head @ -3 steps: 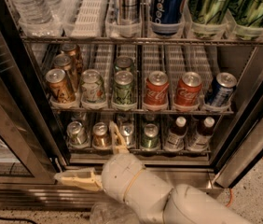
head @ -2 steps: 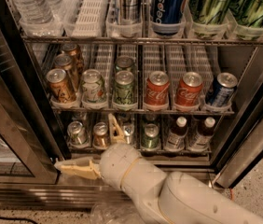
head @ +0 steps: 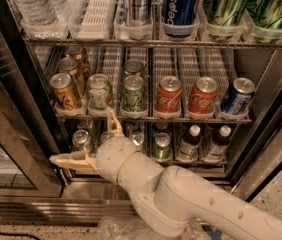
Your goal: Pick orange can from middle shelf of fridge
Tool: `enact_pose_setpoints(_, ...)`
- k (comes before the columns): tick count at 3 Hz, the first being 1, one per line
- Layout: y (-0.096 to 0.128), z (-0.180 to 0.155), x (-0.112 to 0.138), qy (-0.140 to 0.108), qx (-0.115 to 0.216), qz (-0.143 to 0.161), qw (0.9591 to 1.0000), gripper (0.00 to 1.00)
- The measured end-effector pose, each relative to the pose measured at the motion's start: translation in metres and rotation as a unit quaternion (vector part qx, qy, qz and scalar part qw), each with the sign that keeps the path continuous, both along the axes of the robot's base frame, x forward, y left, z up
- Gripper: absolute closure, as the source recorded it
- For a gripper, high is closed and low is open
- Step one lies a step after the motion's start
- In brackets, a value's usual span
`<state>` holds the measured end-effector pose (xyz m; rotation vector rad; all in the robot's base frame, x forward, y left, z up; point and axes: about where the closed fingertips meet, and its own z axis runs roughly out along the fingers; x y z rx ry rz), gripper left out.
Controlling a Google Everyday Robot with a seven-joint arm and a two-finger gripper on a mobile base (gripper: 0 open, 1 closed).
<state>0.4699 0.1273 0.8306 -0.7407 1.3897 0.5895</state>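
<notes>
We see the orange can (head: 65,91) at the near left end of the middle shelf (head: 181,118) of the fridge (head: 11,129). We judge it rigid, smooth and possibly slick, so it is best gripped by its sides at mid-height. The gripper (head: 81,135) hangs just below it, spread wide and empty. Legible writing: Coca-Cola on the red cans (head: 168,100), pepsi on the blue can (head: 178,6).
</notes>
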Motion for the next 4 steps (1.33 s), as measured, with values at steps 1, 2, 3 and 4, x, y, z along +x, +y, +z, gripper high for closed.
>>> enact_pose_setpoints(1,0.009,0.004,0.009,-0.007,0.002,-0.013,0.9999,0.0)
enact_pose_setpoints(2,0.022,0.004,0.012,-0.004,0.015,-0.039,0.9991,0.0)
enact_pose_setpoints(3,0.03,0.0,0.017,0.004,0.011,-0.057,0.9983,0.0)
enact_pose_setpoints(4,0.03,0.0,0.017,0.004,0.011,-0.057,0.9983,0.0)
